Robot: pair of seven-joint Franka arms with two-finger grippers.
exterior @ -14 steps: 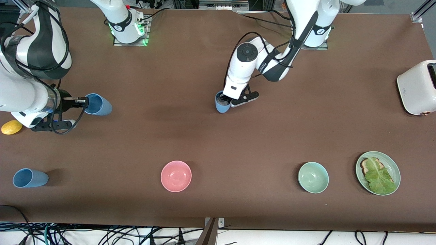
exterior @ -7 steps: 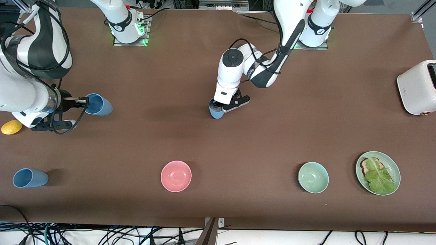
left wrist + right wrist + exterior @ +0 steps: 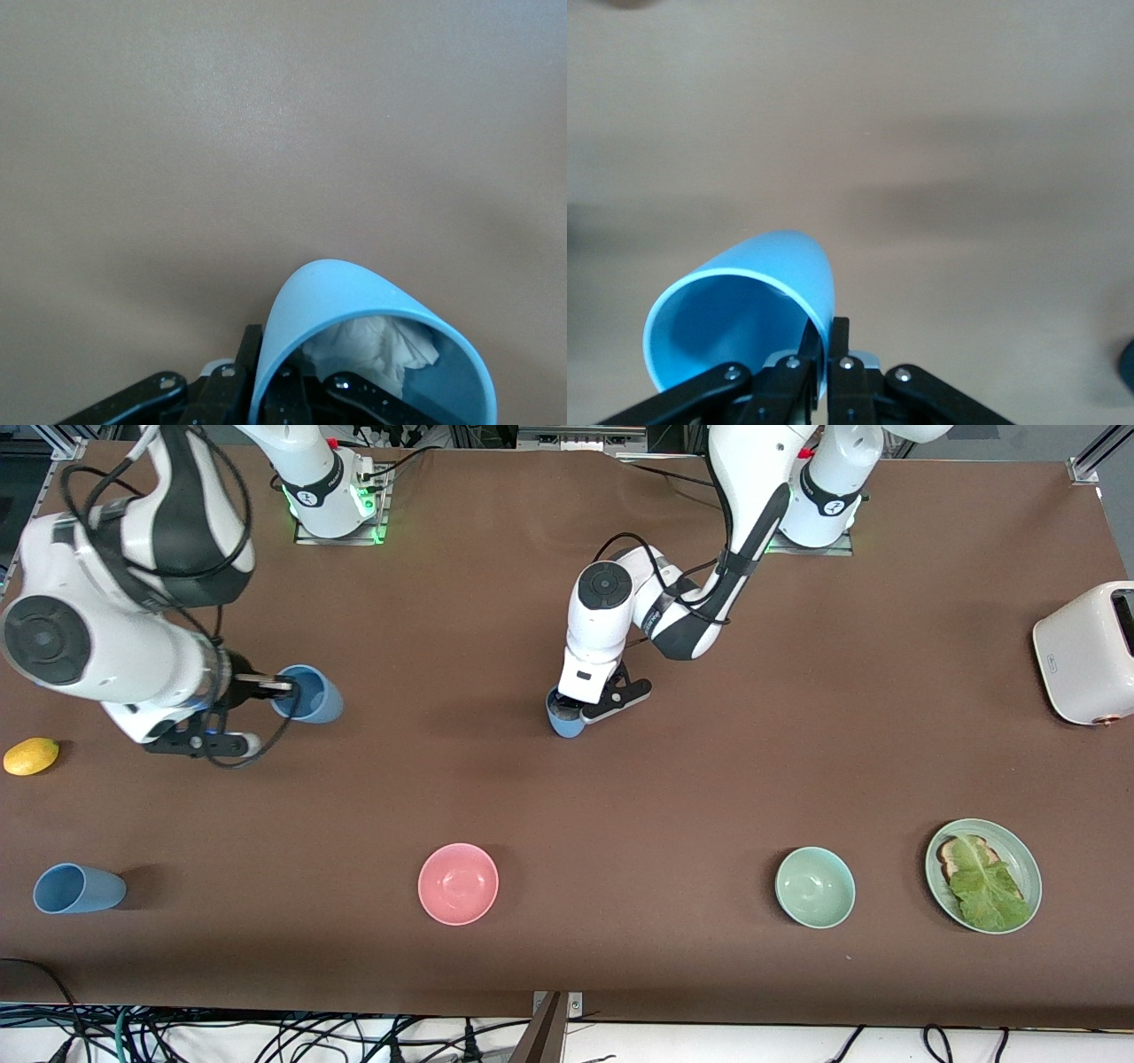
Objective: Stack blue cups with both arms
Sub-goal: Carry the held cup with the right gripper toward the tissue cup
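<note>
Black-fingered left end effector is clenched on a blue cup mid-bench; right end effector pinches a second cup's rim above the bench. Third cup lies at the far left of the bench.

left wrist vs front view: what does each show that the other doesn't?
Left wrist only: crumpled white paper inside the held blue cup.
Front only: right gripper gripping a second cup by its rim, a third cup lying on the table, pink bowl, green bowl, plate, toaster, lemon.
Both: left gripper pinching that cup's rim over the brown table.
</note>
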